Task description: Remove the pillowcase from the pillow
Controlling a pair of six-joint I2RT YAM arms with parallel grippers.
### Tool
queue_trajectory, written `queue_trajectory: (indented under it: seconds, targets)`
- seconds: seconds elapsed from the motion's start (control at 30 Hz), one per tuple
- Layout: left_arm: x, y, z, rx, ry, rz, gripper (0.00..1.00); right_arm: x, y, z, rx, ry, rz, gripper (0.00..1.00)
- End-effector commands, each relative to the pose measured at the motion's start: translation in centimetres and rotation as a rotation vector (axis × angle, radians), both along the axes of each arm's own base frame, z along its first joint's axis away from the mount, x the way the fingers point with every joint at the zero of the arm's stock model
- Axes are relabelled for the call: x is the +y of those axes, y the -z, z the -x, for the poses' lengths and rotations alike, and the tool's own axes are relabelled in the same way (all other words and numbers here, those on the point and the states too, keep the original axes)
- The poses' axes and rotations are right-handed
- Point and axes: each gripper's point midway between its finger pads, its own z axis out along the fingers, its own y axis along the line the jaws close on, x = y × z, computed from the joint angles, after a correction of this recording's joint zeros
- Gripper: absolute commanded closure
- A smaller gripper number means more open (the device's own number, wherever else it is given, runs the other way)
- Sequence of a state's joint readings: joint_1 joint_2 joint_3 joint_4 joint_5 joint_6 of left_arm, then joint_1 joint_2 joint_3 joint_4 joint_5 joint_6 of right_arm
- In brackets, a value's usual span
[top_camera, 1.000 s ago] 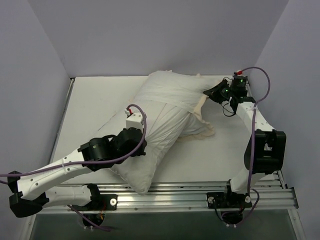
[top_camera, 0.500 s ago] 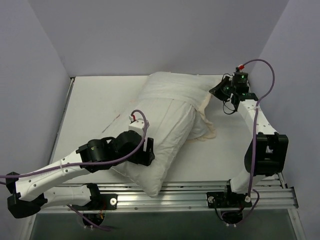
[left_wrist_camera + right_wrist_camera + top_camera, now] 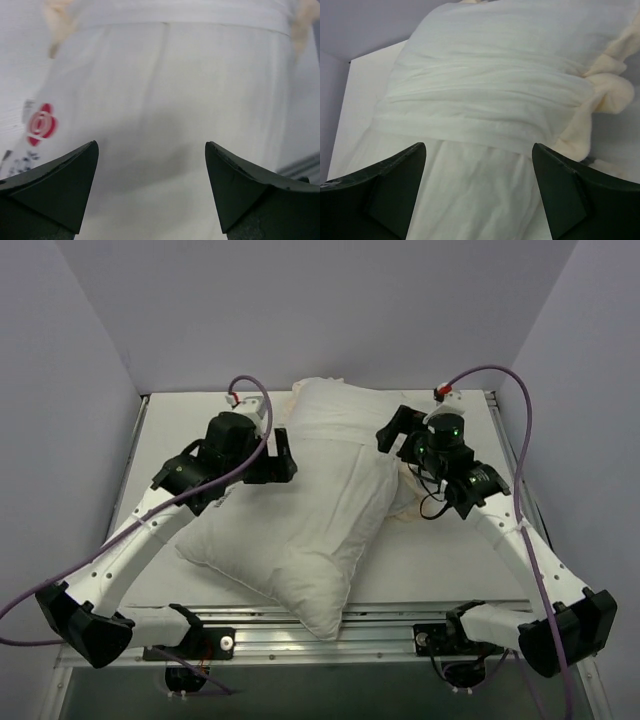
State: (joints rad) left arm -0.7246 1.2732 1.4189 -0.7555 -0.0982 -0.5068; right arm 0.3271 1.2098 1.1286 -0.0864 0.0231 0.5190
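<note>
The plump white pillow (image 3: 300, 540) lies diagonally on the table, its near end bare. The pillowcase (image 3: 340, 418), pale side out, is bunched round its far end, and the cream frill (image 3: 400, 504) spills out on the right. My left gripper (image 3: 287, 458) hovers open at the pillow's left side, nothing between its fingers. In the left wrist view it (image 3: 151, 146) looks down on the bare pillow (image 3: 170, 100) and its red label (image 3: 41, 124). My right gripper (image 3: 386, 436) is open at the right side. Its wrist view shows it (image 3: 479, 146) over the pillowcase's gathered hem (image 3: 485, 115) and frill (image 3: 610, 85).
The white table (image 3: 190, 430) is boxed in by lavender walls at the back and both sides. An aluminium rail (image 3: 380, 625) runs along the near edge, and the pillow's near corner overhangs it. Purple cables loop above both wrists.
Both grippers have opened and let go. The left arm swung from the pillow's near end up to its far left side. The right arm came in from the far right corner.
</note>
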Motion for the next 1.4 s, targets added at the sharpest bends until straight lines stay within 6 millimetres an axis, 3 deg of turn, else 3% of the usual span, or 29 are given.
queue_trajectory:
  seconds: [0.0, 0.07, 0.1, 0.2, 0.23, 0.3, 0.33, 0.37, 0.43, 0.47, 0.5, 0.53, 0.6, 0.63, 0.73, 0.8, 1.0, 1.13, 1.17, 1.2, 1.23, 1.27, 1.37]
  targets:
    - [4.0, 1.7, -4.2, -0.006, -0.118, -0.006, 0.04, 1.2, 1.7, 2.5, 0.033, 0.004, 0.066, 0.18]
    - [6.0, 3.6, -5.6, 0.024, -0.198, -0.010, 0.03, 2.2, 3.6, 3.2, 0.063, -0.028, 0.063, 0.17]
    - [6.7, 5.8, -5.3, 0.067, -0.216, -0.032, 0.02, 3.1, 4.0, 3.2, 0.069, -0.063, 0.046, 0.17]
    - [7.0, 8.3, -4.7, 0.121, -0.227, -0.024, 0.02, 5.5, 6.5, 2.9, 0.120, -0.145, 0.032, 0.17]
    - [7.2, 10.3, -3.7, 0.167, -0.219, -0.034, 0.01, 6.1, 7.0, 2.7, 0.127, -0.168, 0.039, 0.17]
    - [6.5, 11.2, -2.2, 0.200, -0.193, 0.016, 0.00, 6.9, 8.9, 1.8, 0.162, -0.184, 0.070, 0.16]
    - [6.4, 13.3, -0.7, 0.253, -0.179, 0.014, 0.00, 7.9, 8.6, 1.4, 0.163, -0.223, 0.062, 0.16]
    - [5.7, 12.9, 0.0, 0.247, -0.172, 0.069, 0.00, 8.4, 9.8, 0.5, 0.179, -0.244, 0.090, 0.16]
    - [3.0, 13.4, 2.9, 0.276, -0.084, 0.126, 0.02, 9.9, 8.6, -1.2, 0.144, -0.285, 0.086, 0.16]
    - [1.7, 13.5, 4.2, 0.276, -0.069, 0.190, 0.05, 11.1, 9.8, -1.7, 0.164, -0.340, 0.100, 0.16]
    - [0.4, 13.4, 5.3, 0.277, -0.038, 0.218, 0.06, 11.8, 9.6, -2.1, 0.158, -0.364, 0.102, 0.16]
    - [-2.2, 12.6, 7.1, 0.251, 0.035, 0.255, 0.06, 12.7, 8.4, -3.0, 0.128, -0.384, 0.096, 0.16]
    - [-4.3, 12.2, 9.1, 0.261, 0.076, 0.314, 0.06, 14.2, 8.2, -3.7, 0.098, -0.448, 0.122, 0.16]
    - [-6.0, 11.5, 10.3, 0.236, 0.123, 0.339, 0.06, 14.9, 6.7, -4.4, 0.057, -0.459, 0.122, 0.16]
    - [-7.6, 11.0, 11.0, 0.228, 0.158, 0.331, 0.05, 15.3, 6.1, -5.4, 0.041, -0.473, 0.161, 0.15]
    - [-7.9, 10.5, 10.1, 0.189, 0.137, 0.309, 0.06, 15.1, 4.6, -6.2, 0.006, -0.457, 0.183, 0.15]
    - [-6.0, 10.1, 7.1, 0.114, 0.021, 0.247, 0.06, 13.4, 3.9, -5.0, 0.003, -0.432, 0.237, 0.15]
    - [-6.0, 6.7, 6.7, 0.058, 0.030, 0.304, 0.03, 12.3, 1.3, -3.3, -0.067, -0.426, 0.274, 0.14]
    - [-5.6, 5.3, 6.8, 0.032, 0.028, 0.325, 0.03, 12.0, -0.5, -2.2, -0.108, -0.432, 0.283, 0.13]
    - [-4.7, 5.0, 6.6, 0.022, -0.001, 0.307, 0.03, 11.9, -0.9, -1.5, -0.121, -0.435, 0.293, 0.12]
    - [-4.2, 3.5, 6.4, -0.005, -0.019, 0.317, 0.02, 11.5, -2.6, -0.6, -0.158, -0.428, 0.296, 0.11]
    - [-3.2, 2.1, 6.4, -0.033, -0.040, 0.333, 0.03, 12.1, -3.0, 0.6, -0.172, -0.457, 0.313, 0.11]
    - [0.9, 0.6, 5.1, -0.067, -0.172, 0.332, 0.04, 12.3, -4.3, 3.2, -0.209, -0.464, 0.339, 0.08]
